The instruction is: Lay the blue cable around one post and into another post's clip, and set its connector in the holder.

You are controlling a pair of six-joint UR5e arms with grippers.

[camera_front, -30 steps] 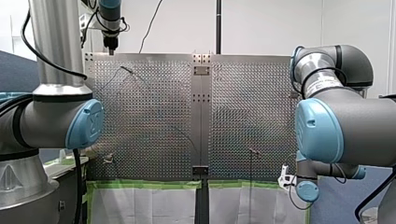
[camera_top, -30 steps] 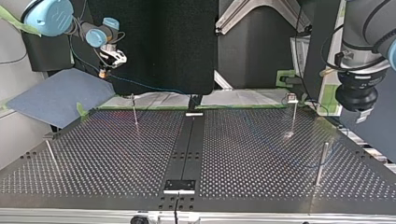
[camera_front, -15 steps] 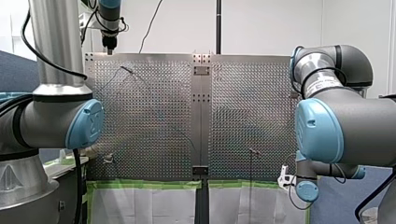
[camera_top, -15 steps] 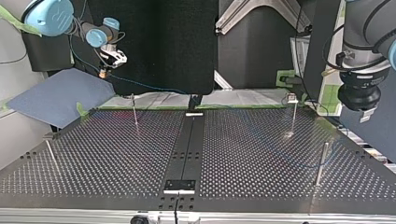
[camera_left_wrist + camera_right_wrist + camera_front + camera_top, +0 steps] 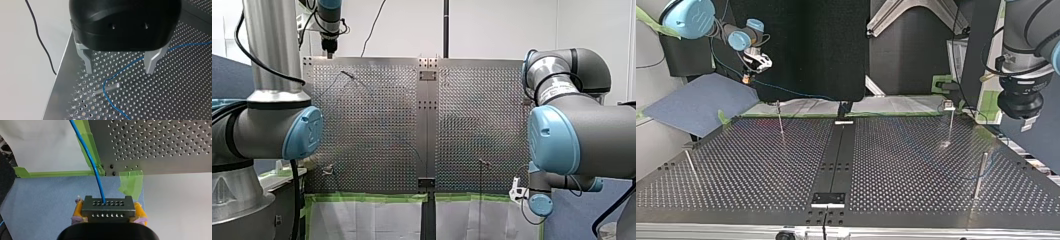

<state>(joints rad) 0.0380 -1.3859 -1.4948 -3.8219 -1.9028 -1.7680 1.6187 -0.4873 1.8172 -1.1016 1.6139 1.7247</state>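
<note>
In the right wrist view, my right gripper (image 5: pixel 108 216) has its yellow pads shut on the dark connector block (image 5: pixel 108 207). The blue cable (image 5: pixel 93 167) leaves the block and runs toward the perforated table (image 5: pixel 162 147). In the top view this gripper (image 5: pixel 750 75) hangs off the table's far left corner. My left gripper (image 5: pixel 119 67) is open above a thin post (image 5: pixel 107 88), with the blue cable (image 5: pixel 110 97) looped around it. The left gripper (image 5: pixel 1022 112) sits high at the top view's right, over that post (image 5: pixel 979 175).
More thin posts stand on the table (image 5: pixel 736 170): one (image 5: pixel 780 119) at the far left, one (image 5: pixel 689 165) at the near left, and one with a clip head (image 5: pixel 949 106) at the far right. Green tape (image 5: pixel 131 183) and a blue mat (image 5: pixel 696 102) border the table's far edge.
My left gripper has risen a little above the post and stays open. My right gripper holds still with the connector.
</note>
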